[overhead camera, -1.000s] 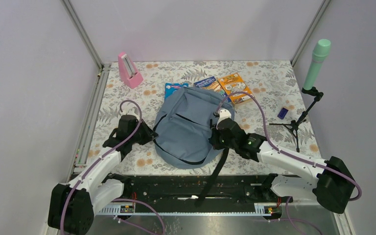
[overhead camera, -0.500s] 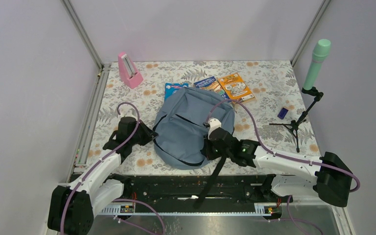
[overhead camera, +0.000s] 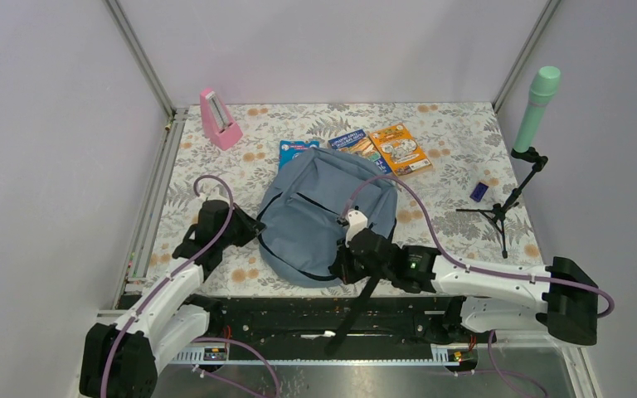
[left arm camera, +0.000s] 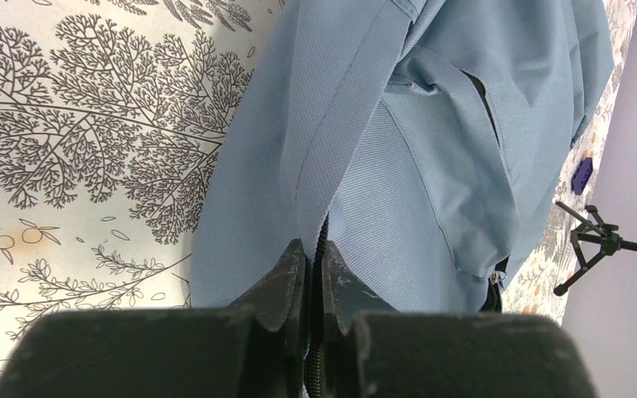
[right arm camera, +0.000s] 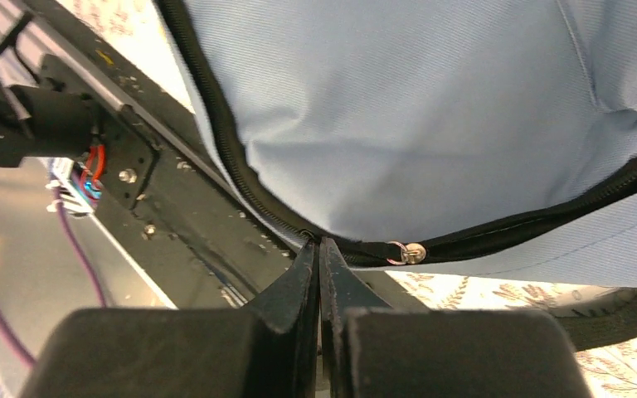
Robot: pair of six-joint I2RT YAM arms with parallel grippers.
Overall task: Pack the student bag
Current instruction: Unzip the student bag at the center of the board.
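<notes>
The student bag [overhead camera: 323, 211] lies flat in the middle of the table, grey-blue with a black zipper round its edge. My left gripper [overhead camera: 247, 230] is at the bag's left edge. In the left wrist view it [left arm camera: 315, 249] is shut on the black zipper line of the bag [left arm camera: 431, 124]. My right gripper [overhead camera: 342, 269] is at the bag's near edge. In the right wrist view it [right arm camera: 317, 245] is shut at the zipper [right arm camera: 240, 166], right beside a small metal ring [right arm camera: 406, 249]. What sits between its tips is hidden.
A black strap [overhead camera: 363, 298] hangs off the table's near edge over the black rail. Behind the bag lie a blue packet [overhead camera: 290, 148] and two booklets [overhead camera: 400, 148]. A pink metronome [overhead camera: 218, 118] stands back left. A small tripod [overhead camera: 498, 213], green microphone [overhead camera: 537, 104] and small blue object [overhead camera: 478, 191] are at the right.
My right gripper has slid along the bag's near edge, down and to the left, following the zipper. My left gripper has barely moved.
</notes>
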